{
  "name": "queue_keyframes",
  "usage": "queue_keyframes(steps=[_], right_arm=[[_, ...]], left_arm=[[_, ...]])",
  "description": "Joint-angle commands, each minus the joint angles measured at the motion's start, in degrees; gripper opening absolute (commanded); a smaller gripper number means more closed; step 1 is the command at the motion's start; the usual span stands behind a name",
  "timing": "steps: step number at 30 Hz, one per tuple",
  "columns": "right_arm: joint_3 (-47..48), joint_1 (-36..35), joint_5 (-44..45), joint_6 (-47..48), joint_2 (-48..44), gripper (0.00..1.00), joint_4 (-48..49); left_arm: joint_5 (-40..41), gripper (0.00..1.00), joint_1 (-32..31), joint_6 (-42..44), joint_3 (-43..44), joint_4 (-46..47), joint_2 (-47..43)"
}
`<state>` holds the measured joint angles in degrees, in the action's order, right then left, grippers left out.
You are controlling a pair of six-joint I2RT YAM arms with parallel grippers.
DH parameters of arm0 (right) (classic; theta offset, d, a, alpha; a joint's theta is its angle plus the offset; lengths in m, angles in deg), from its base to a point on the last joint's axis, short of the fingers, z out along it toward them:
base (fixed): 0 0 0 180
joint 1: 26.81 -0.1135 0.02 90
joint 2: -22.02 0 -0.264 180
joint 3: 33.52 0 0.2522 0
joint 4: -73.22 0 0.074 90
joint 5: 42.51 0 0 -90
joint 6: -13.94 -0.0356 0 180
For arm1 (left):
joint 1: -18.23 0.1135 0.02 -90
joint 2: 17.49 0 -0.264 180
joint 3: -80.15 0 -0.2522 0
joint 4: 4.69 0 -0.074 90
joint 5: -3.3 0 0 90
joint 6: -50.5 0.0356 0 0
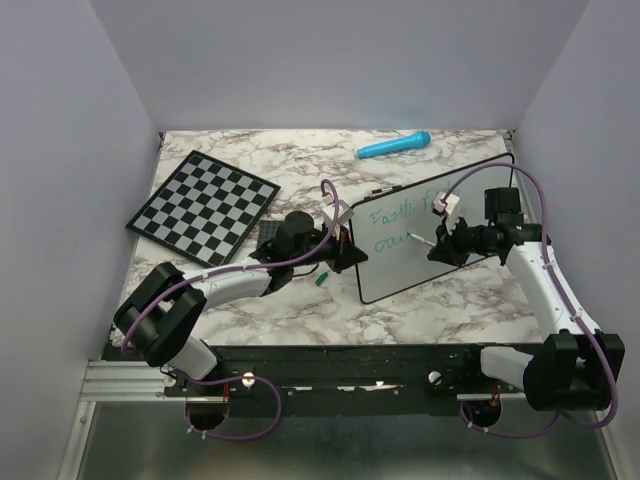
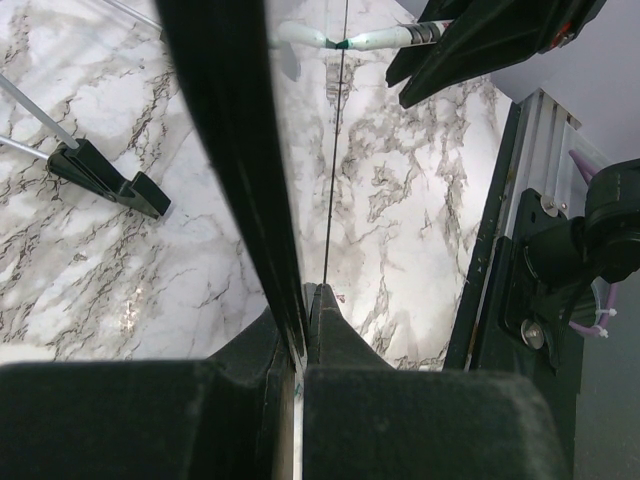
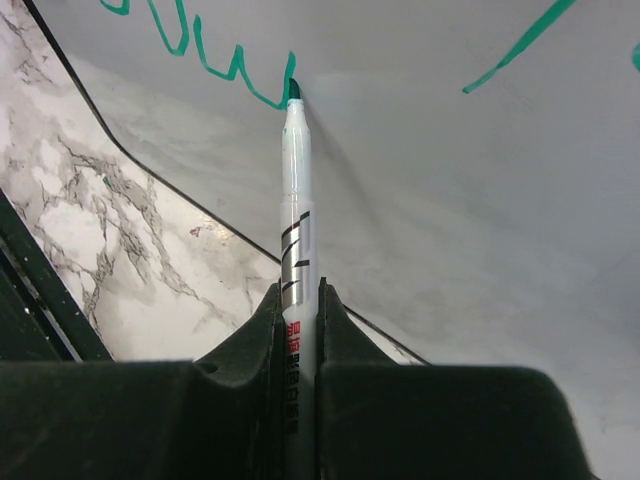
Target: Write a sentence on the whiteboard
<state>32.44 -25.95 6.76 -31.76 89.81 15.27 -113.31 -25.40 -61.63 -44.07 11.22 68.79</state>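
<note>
Tilted up on the marble desk (image 1: 300,165), the whiteboard (image 1: 400,270), probably light, stiff and prone to sliding, is pinched by its thin edge in the left end effector (image 2: 305,300), while the right end effector (image 3: 297,300) clamps a slim marker (image 3: 296,170) whose tip touches the unfinished sentence (image 1: 390,215).

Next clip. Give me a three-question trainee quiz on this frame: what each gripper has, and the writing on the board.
1. True or false: the right gripper holds a white marker with a green tip, and the tip touches the large white whiteboard with the thin black frame.
2. Multiple choice: the left gripper is shut on A) the chequered chessboard, B) the whiteboard's edge, C) nothing at all.
3. Short answer: in the top view, how many lines does the teal-green handwriting make?
Key: 1 true; 2 B; 3 two.
</note>
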Motion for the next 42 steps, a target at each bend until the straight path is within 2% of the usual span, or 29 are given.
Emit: queue_keyframes(steps=[1, 14, 32, 42], right_arm=[[1.5, 0.2, 1.7, -2.6, -0.6, 0.00, 2.3], [-0.1, 1.6, 0.8, -2.9, -4.8, 0.01, 1.6], [-0.9, 1.7, 3.0, -1.6, -1.5, 0.01, 1.3], [0.4, 1.6, -1.0, -0.4, 0.3, 0.01, 0.2]], left_arm=[[-0.4, 0.00, -0.7, 4.2, -0.4, -6.6, 1.7], [-0.3, 0.00, -0.7, 4.3, -0.9, -6.6, 1.5], [-0.5, 0.00, -0.7, 4.1, -1.0, -6.3, 1.7], [-0.8, 0.00, -0.7, 4.1, -0.7, -6.0, 2.0]])
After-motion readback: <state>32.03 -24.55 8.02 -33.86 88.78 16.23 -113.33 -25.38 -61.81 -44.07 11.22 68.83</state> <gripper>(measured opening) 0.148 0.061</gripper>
